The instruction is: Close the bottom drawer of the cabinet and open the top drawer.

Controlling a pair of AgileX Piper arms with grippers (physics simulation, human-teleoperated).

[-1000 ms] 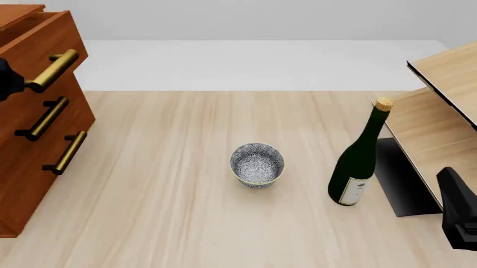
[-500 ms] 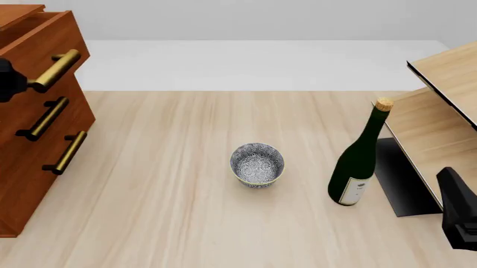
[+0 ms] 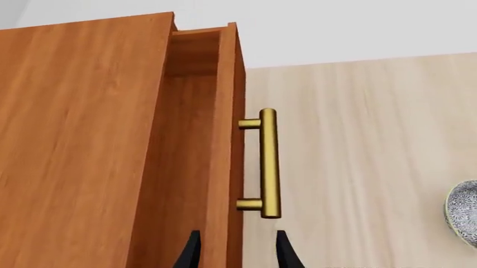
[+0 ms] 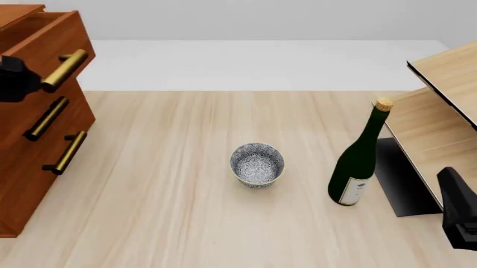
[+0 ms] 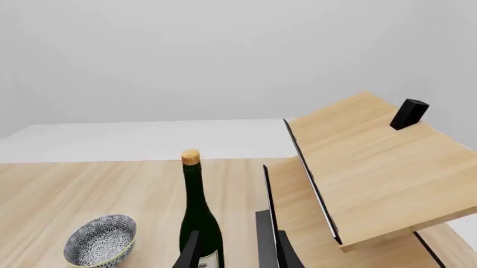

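The cabinet stands at the table's left edge. Its top drawer is pulled partway out; in the left wrist view the top drawer shows a gap behind its front panel. My left gripper hangs at the near end of the brass handle. Its open fingertips straddle the line of the panel, and the handle lies just beyond them. The bottom drawer sits flush with the middle one. My right gripper is open at the near right, holding nothing.
A patterned bowl sits mid-table. A green wine bottle stands to its right. A pale wood shelf unit with a black panel fills the right side, close to my right gripper. A small black block rests on the shelf.
The top drawer and its handle have slid further out to the right. My left gripper moved the same way and slightly up. The right arm is still.
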